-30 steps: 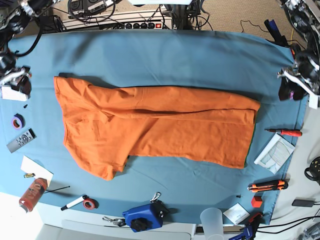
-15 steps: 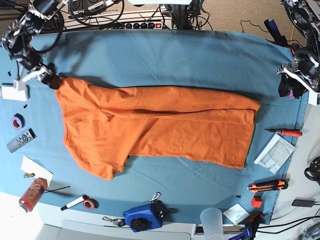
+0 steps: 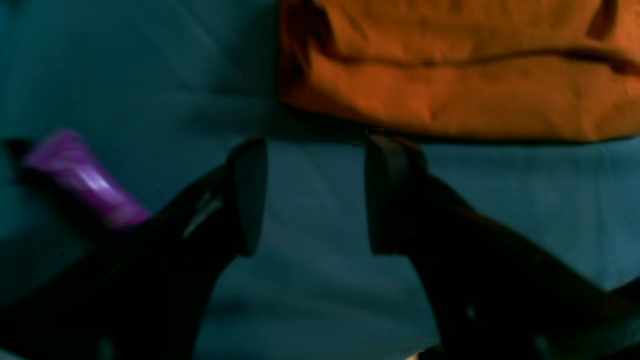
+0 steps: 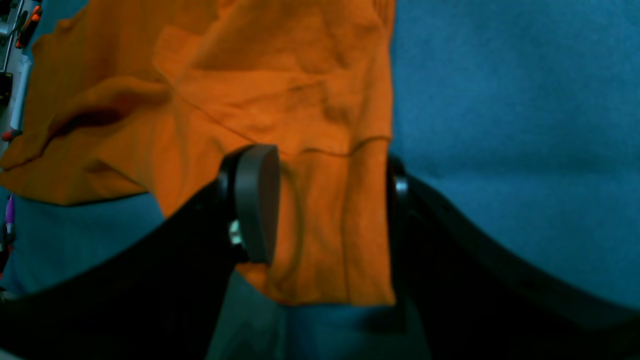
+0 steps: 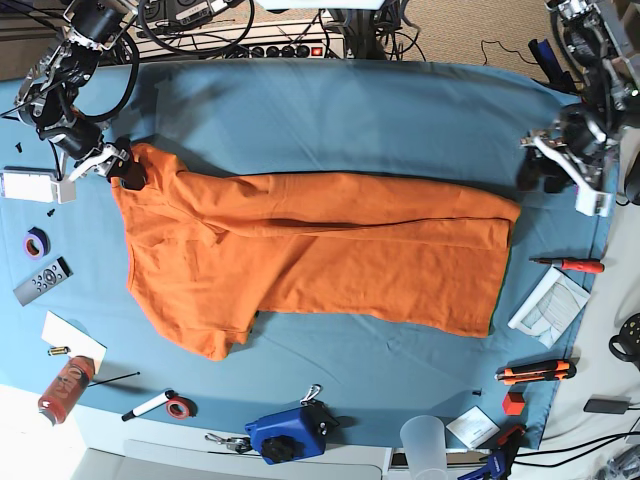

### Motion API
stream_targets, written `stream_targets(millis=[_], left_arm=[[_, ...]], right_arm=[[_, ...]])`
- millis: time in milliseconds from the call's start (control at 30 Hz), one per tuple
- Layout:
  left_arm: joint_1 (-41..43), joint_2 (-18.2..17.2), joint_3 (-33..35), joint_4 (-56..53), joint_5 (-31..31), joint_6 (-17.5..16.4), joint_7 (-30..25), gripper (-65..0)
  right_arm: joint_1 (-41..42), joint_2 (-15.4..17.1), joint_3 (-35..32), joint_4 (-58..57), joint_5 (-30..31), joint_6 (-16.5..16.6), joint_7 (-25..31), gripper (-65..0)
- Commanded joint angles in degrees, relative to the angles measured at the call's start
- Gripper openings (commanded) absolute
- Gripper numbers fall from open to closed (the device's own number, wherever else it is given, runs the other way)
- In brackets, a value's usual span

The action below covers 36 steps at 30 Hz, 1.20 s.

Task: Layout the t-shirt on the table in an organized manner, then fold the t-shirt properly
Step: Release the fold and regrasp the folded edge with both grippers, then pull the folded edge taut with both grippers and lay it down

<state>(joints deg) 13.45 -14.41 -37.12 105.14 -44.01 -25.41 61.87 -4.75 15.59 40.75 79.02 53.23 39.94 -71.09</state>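
on your right gripper [image 4: 325,210] the jaws stand wide and hold nothing, with a strip of the t-shirt [image 4: 280,100] between them. this is the corner by the sleeve, and the cloth there is doubled and creased. if you close here, i think you may pinch only the top layer, and the lower layer will stay on the surface [image 4: 525,100] and twist when you pull. you may also catch the blue cover together with the shirt, because the far jaw looks very close to it.

on your left gripper [image 3: 315,195] the jaws are wide too and empty. they sit just beside the hem edge of the shirt, not over it, so a close from here would probably take only air or the blue cover. the purple thing [image 3: 85,175] near this gripper is blurred; i cannot tell what it is, but a sweep to that side could hit it.

further away, in the top view, the shirt lies across the middle of the surface, long side left to right. it is bright orange, plain, folded along its length with a long crease, and one sleeve points toward the near edge. it is not yet flat or square, and the tools along the edges are well apart from it.
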Motion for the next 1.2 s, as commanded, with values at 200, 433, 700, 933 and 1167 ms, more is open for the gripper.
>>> stream_targets(millis=[200, 433, 700, 933, 1167], left_arm=[[-8.96, -0.98, -0.13, -10.95, -3.96, 0.00, -0.61, -33.2], [-13.46, -0.98, -0.13, -21.07, -6.47, -1.53, 2.82, -33.2], [-13.29, -1.01, -0.20, -23.65, -7.19, -1.40, 4.76, -65.0], [-13.27, -1.01, -1.90, -23.41, -7.30, -1.36, 11.19, -65.0], [-11.47, -1.03, -6.23, -20.81, -9.70, -1.66, 13.53, -65.0]], right_arm=[[0.33, 1.09, 0.17, 0.76, 0.04, 0.06, -0.28, -36.9], [0.33, 1.11, 0.17, 0.76, 0.04, 0.06, -0.28, -36.9], [0.35, 1.57, 0.26, 0.81, -0.02, 0.06, -0.33, -63.2], [0.83, 3.28, 4.66, 3.72, -0.15, 0.06, -0.81, -65.0], [0.48, 3.45, 9.51, 9.07, 0.46, 0.06, -8.70, -65.0]])
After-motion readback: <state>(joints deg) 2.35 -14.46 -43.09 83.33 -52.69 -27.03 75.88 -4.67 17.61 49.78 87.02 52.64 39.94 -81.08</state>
